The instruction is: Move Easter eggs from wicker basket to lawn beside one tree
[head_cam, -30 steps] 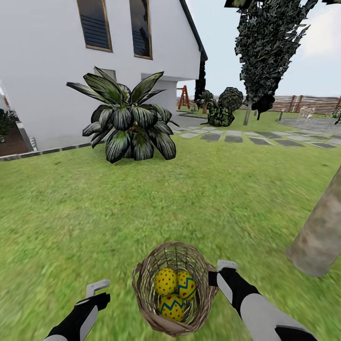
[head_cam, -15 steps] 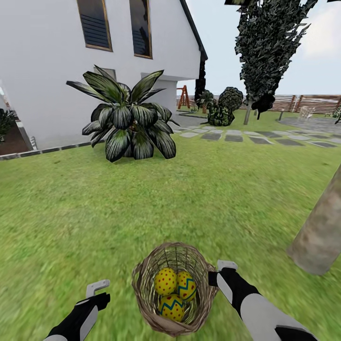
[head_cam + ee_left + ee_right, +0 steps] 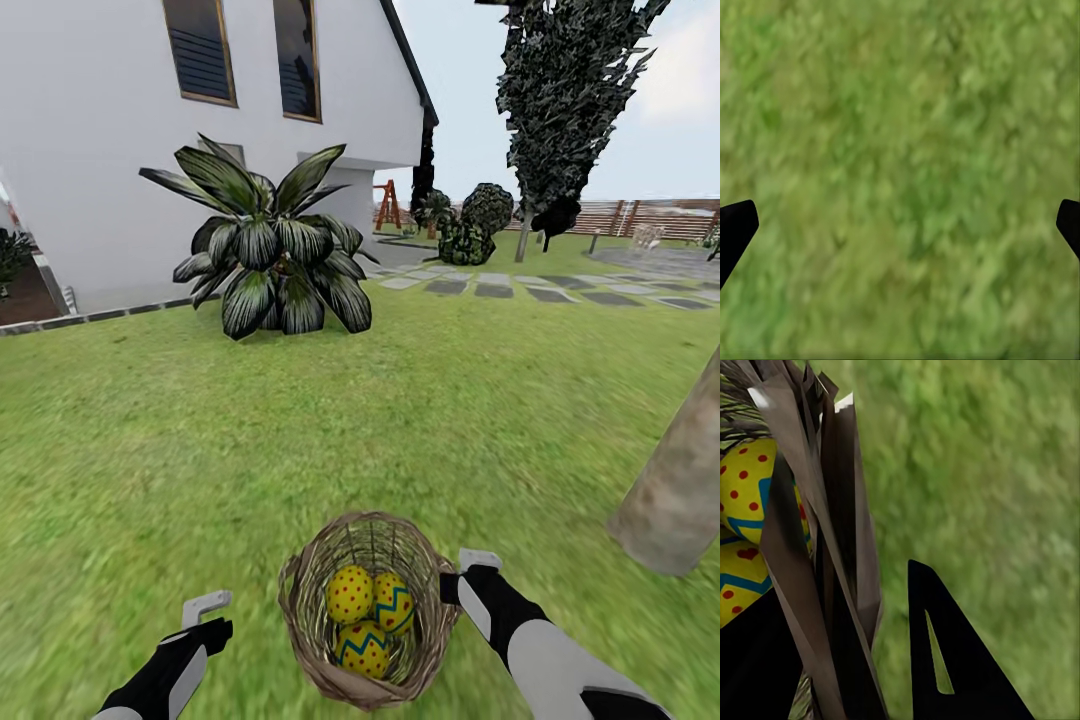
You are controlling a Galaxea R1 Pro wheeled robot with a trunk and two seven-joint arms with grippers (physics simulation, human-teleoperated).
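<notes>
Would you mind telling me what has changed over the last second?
The view drifts slightly, so the camera moved, and the held basket with it. The three yellow, red-dotted eggs remain in the round tan wicker basket, with the right gripper at its rim and the left gripper over grass.

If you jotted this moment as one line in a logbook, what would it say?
eggs: all three in wicker basket | right gripper: shut on basket rim | left gripper: open over lawn | tree trunk: front-right

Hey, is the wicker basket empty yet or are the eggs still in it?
Still full: the wicker basket is held up by the right gripper with all three Easter eggs inside.
</notes>
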